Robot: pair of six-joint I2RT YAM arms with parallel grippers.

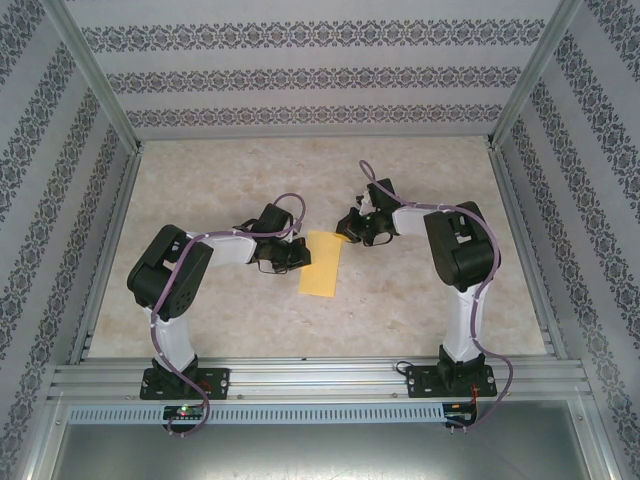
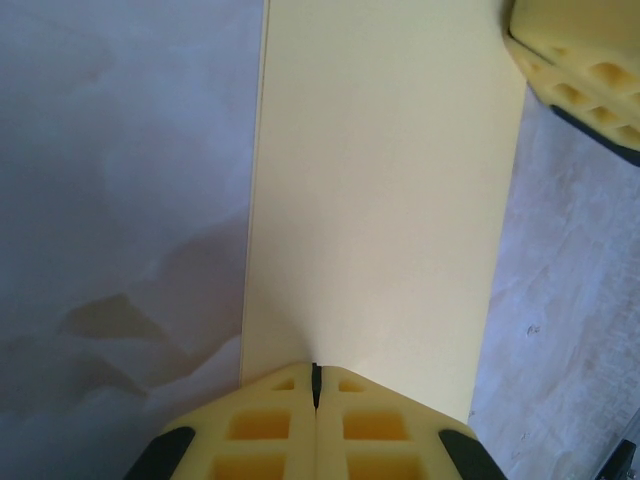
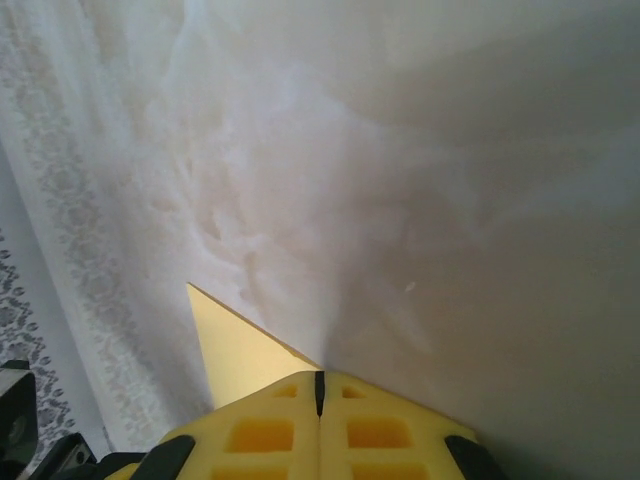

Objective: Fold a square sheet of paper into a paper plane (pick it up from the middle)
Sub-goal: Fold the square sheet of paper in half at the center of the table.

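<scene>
The square sheet of paper [image 1: 321, 265] is yellow and lies flat on the table, folded into a narrow rectangle rather than a dart shape. My left gripper [image 1: 296, 256] is shut, with its tips at the middle of the sheet's left long edge. In the left wrist view the sheet [image 2: 380, 200] stretches away from the closed left gripper [image 2: 316, 385], which hides the near edge. My right gripper [image 1: 347, 233] is shut at the far right corner. In the right wrist view that corner of the sheet [image 3: 235, 350] pokes out beside the right gripper [image 3: 319, 385]. Each gripper pinches the paper.
The marbled beige table [image 1: 420, 300] is bare around the sheet. Aluminium rails [image 1: 320, 375] frame it, and patterned walls [image 1: 300, 75] close in the back and both sides. The right gripper's yellow fingers [image 2: 580, 60] show in the top right of the left wrist view.
</scene>
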